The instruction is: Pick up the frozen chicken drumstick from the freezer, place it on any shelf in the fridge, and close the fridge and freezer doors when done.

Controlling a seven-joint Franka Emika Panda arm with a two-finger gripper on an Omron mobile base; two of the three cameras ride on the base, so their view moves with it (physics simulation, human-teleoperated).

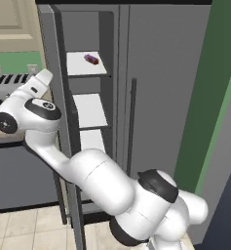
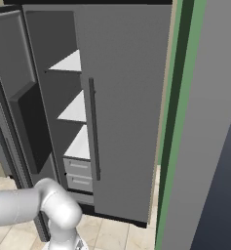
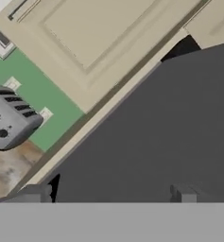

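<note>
- Far left, a grey toaster [image 1: 7, 88] sits on the counter against a green wall, with cream cabinet doors [image 3: 92, 35] above it.
- The arm's gripper [image 3: 111, 193] is raised beside the toaster, facing the outer face of the open freezer door [image 1: 58, 122]; its two fingertips [image 3: 35, 193] stand wide apart with nothing between them.
- That narrow door is swung out toward the room, its black dispenser panel [image 2: 31, 127] showing in the right base view.
- Inside the freezer [image 1: 87, 97], a small dark reddish item, presumably the drumstick [image 1: 91, 59], lies on the top white shelf [image 1: 80, 66]; lower shelves are bare, with pale drawers [image 2: 78, 173] at the bottom.
- To the right, the wider fridge door [image 1: 165, 97] is closed, its long bar handle [image 1: 133, 127] upright.
</note>
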